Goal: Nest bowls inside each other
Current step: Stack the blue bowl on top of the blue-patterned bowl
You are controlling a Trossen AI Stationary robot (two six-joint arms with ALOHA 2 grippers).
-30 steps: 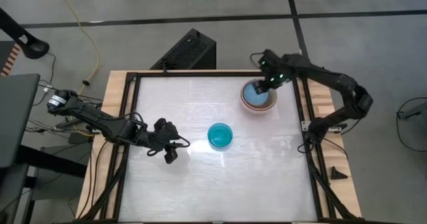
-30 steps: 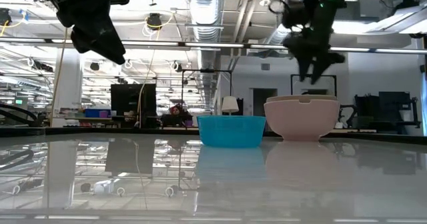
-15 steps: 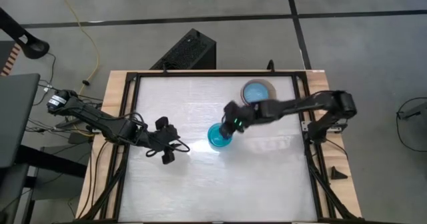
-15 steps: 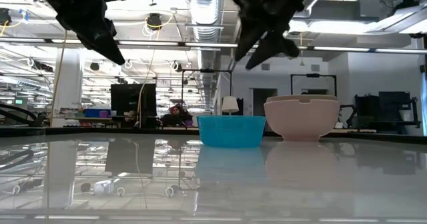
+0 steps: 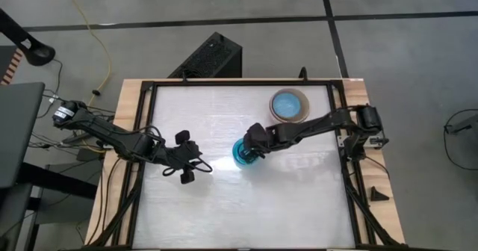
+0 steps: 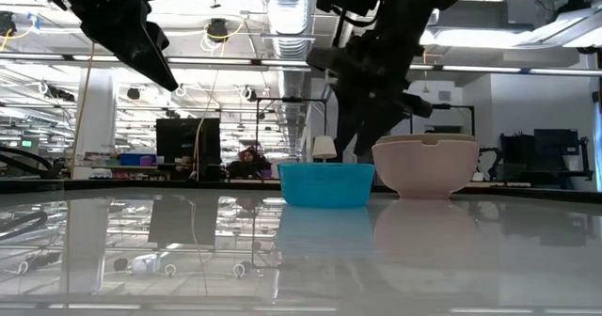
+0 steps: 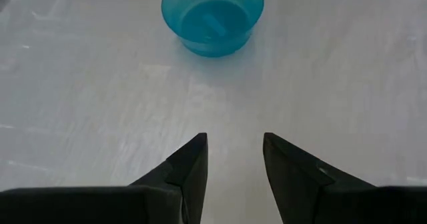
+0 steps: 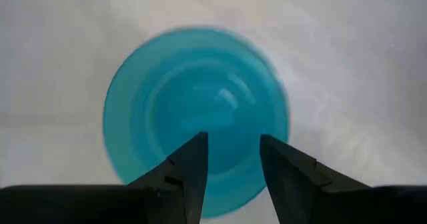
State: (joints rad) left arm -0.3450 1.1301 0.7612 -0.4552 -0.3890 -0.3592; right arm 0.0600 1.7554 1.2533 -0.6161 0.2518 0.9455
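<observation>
The teal bowl [image 5: 244, 153] sits upright near the middle of the worktop [image 5: 224, 206]. Beyond it, toward the worktop's far right corner and well apart, stands the stack of bowls [image 5: 290, 106]: a light-blue bowl [image 5: 287, 104] lies inside larger ones. From above only a grey-beige rim shows around the blue; the low view shows a salmon-pink bowl [image 6: 425, 170] with a cream-white rim just above its edge. How many bowls are in the stack cannot be counted from either view, and the light-blue one is hidden in the low view.

The right hand [image 5: 252, 148] hangs directly over the teal bowl, covering part of its rim in the high view. Its own wrist view looks straight down into the bowl [image 8: 195, 117], with the two fingers [image 8: 189, 167] parted by a moderate gap and nothing between them. Whether the fingertips touch the bowl cannot be told.

The left hand [image 5: 190, 165] waits to the left of the teal bowl, clear of it, fingers apart and empty, pointing toward the bowl [image 7: 212, 17].
</observation>
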